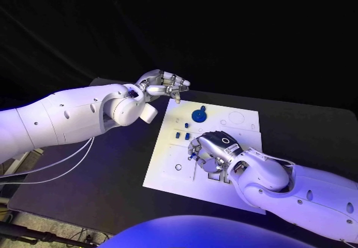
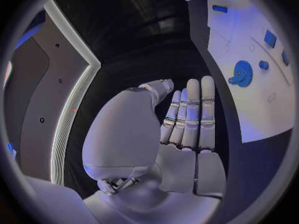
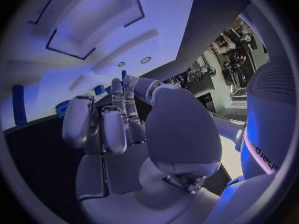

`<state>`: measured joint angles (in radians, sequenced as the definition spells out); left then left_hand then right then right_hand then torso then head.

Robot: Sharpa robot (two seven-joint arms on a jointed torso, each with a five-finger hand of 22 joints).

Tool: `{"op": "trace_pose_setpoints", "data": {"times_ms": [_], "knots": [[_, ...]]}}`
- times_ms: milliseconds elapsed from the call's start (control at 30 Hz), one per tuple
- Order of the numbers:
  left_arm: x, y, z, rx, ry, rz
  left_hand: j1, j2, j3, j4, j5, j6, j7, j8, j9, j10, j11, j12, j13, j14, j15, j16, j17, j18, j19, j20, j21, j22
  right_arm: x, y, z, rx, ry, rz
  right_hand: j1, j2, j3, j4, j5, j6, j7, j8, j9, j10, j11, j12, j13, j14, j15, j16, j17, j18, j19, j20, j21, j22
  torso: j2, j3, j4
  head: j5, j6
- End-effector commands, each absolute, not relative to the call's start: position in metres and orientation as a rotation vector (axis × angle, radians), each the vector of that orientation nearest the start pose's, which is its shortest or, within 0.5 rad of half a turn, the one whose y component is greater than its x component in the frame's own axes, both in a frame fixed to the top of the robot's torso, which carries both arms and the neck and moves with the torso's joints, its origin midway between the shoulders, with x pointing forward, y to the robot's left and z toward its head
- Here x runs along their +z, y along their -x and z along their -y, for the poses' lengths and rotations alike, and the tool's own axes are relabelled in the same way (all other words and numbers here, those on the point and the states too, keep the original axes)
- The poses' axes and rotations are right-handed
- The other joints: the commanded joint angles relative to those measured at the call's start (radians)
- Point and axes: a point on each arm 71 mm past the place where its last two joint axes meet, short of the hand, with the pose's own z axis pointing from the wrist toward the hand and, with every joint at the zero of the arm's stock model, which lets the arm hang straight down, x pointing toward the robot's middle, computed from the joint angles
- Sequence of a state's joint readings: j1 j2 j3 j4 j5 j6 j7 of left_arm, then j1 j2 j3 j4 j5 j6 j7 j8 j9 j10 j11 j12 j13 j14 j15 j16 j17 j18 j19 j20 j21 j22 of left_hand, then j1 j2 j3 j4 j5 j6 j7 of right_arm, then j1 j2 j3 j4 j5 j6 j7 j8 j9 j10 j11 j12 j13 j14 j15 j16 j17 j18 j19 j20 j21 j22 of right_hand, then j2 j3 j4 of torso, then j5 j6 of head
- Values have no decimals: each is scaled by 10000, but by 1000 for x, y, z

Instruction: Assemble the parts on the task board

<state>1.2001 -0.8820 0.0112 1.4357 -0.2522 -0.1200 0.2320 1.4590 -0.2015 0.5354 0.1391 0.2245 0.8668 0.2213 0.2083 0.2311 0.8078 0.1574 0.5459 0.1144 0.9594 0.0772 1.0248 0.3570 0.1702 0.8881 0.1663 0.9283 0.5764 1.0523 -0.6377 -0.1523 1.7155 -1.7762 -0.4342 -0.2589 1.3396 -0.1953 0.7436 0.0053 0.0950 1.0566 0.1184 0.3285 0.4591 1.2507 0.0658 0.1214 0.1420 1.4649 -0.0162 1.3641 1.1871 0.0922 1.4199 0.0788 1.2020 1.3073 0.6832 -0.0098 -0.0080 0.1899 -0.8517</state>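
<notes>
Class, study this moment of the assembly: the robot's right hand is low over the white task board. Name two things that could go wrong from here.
1. The right hand works low over the task board, close to small blue parts; a careless finger could knock them out of place.
2. The left hand hovers open at the board's far edge, near the blue gear; dropping in while the right hand works might make the hands collide.

A white task board (image 1: 168,170) lies on the black desk (image 1: 97,181); its gear (image 1: 199,115) and small parts (image 1: 178,135) are blue.
</notes>
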Motion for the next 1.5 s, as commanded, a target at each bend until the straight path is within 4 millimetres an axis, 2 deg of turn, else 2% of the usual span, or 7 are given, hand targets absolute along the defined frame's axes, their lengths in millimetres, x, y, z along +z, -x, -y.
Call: {"op": "trace_pose_setpoints", "data": {"times_ms": [33, 200, 367, 833, 933, 1500], "knots": [[-172, -505, -242, -14612, 8942, -16279, -65, 30, 1, -31, 37, -81, 3, -48, -10, -46, 11, -3, -15, -33, 18, -40, -14, 143, -61, 22, -48, -13, -247, -371, 52, 8527, 4885, -15927, -27, 87, 68, 0, 61, 68, 28, 15, 18, 111, -115, 14, 9, 265, -79, -23, -14, -119, -2, -5, -45, 675, 7, 1, -13, 52, -15], [-172, -505, -243, -14598, 8950, -16278, -65, 30, 1, -31, 37, -81, 3, -48, -10, -46, 11, -3, -15, -33, 18, -40, -14, 143, -61, 22, -48, -13, -248, -371, 51, 8516, 4916, -15923, -27, 87, 68, 0, 61, 68, 28, 15, 18, 111, -115, 14, 9, 265, -79, -23, -14, -119, -2, -5, -45, 675, 1, 4, -11, 77, -55], [-172, -505, -243, -14608, 8946, -16293, -65, 30, 1, -31, 37, -81, 3, -48, -10, -46, 11, -3, -15, -33, 18, -40, -14, 143, -61, 22, -48, -13, -250, -371, 49, 8493, 4956, -15962, -36, 85, 72, -6, 71, 62, 31, 15, 23, 109, -112, 10, 12, 267, -77, -19, -5, -123, 5, -4, -28, 686, 4, -10, -9, 92, -89], [-171, -504, -244, -14631, 8935, -16313, -65, 30, 1, -31, 37, -81, 3, -48, -10, -46, 11, -3, -15, -33, 18, -40, -14, 143, -61, 22, -48, -13, -257, -375, 47, 8308, 5019, -16123, -46, 86, 78, -17, 78, 56, 34, 16, 29, 108, -111, 6, 15, 267, -75, -18, 0, -123, 7, -4, -27, 689, -2, -21, -15, 134, -183], [-171, -504, -244, -14637, 8931, -16316, -65, 30, 1, -31, 37, -81, 3, -48, -10, -46, 11, -3, -15, -33, 18, -40, -14, 143, -61, 22, -48, -13, -258, -376, 46, 8271, 5032, -16156, -46, 86, 78, -17, 78, 56, 34, 16, 29, 108, -111, 6, 15, 267, -75, -18, 0, -123, 7, -4, -27, 689, 0, -11, -4, 129, -204], [-171, -503, -243, -14654, 8926, -16340, -100, 29, -8, -17, 36, -95, 4, -50, -13, -69, 13, 14, -22, -31, 23, -47, -18, 144, -62, 29, -66, -28, -264, -377, 43, 8074, 5185, -16367, -55, 88, 83, -25, 81, 49, 37, 16, 34, 107, -109, 2, 19, 269, -74, -12, 11, -123, 6, -3, -31, 689, -9, -2, -15, 141, -209]]}}
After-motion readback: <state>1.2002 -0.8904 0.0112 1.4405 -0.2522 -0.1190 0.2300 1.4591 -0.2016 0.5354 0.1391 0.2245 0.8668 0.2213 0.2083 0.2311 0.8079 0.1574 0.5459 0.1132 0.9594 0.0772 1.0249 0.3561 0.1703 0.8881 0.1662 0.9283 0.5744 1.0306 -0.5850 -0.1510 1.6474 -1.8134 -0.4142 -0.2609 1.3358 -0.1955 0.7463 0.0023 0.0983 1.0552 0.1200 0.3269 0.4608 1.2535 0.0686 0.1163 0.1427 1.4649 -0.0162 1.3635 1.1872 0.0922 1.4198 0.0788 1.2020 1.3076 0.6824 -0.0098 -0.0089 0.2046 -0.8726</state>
